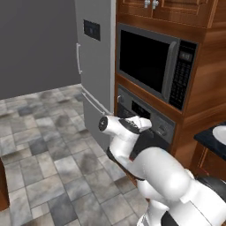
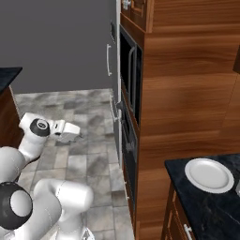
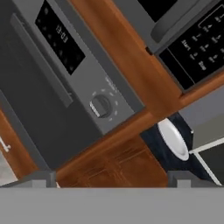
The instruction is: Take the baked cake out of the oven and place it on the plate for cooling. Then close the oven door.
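**Door shut, handle ahead of me**

Biggest first: the oven [image 1: 145,115] sits in the wood cabinet under the microwave [image 1: 154,66], w/ the fridge [image 1: 95,66] beside it. The oven door [image 3: 39,113] looks closed in my hand view, so the cake must be inside; can't see it. The counter [image 2: 211,201] lies on the far side of the cabinet from the fridge, w/ the plate [image 2: 209,175] on it, bare.

My gripper [image 3: 111,177] is spread wide, holding nothing, tips just at the view's bottom edge.

What the next move turns on, as I judge it: the handle [image 3: 41,61], a long bar running across the door's top edge below the display [image 3: 59,37] and knob [image 3: 100,106]. In hand view it runs diagonally, up and left of my tips and well apart from them. I'd need to go fwd and line my jaws across that bar, then pull down.
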{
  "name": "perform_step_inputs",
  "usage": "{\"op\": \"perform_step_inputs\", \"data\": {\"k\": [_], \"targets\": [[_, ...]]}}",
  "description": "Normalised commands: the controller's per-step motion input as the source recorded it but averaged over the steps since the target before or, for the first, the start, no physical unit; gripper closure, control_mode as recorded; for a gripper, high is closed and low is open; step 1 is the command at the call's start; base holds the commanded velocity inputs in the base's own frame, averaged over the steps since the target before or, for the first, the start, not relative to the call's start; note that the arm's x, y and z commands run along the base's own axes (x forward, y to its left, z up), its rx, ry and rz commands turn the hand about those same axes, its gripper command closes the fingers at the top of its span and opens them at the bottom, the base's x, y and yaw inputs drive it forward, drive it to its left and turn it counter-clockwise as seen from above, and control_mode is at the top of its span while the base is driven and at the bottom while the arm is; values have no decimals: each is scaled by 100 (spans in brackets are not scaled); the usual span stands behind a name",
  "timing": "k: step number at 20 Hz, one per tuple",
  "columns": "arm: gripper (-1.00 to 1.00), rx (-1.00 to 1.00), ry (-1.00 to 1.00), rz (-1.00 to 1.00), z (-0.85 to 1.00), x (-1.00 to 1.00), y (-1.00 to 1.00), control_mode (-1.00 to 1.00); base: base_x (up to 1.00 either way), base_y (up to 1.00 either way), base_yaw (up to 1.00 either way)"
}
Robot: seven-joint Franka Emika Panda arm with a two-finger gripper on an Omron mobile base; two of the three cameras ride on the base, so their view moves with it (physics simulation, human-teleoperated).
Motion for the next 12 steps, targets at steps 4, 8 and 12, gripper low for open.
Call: {"op": "perform_step_inputs", "data": {"k": [4,8,12], "targets": [[-100,-7,12,0,-36,33,-1,-100,0,0,0],[-100,-6,12,0,-27,31,-9,-100,0,0,0],[-100,-4,11,0,-18,31,-18,-100,0,0,0]]}}
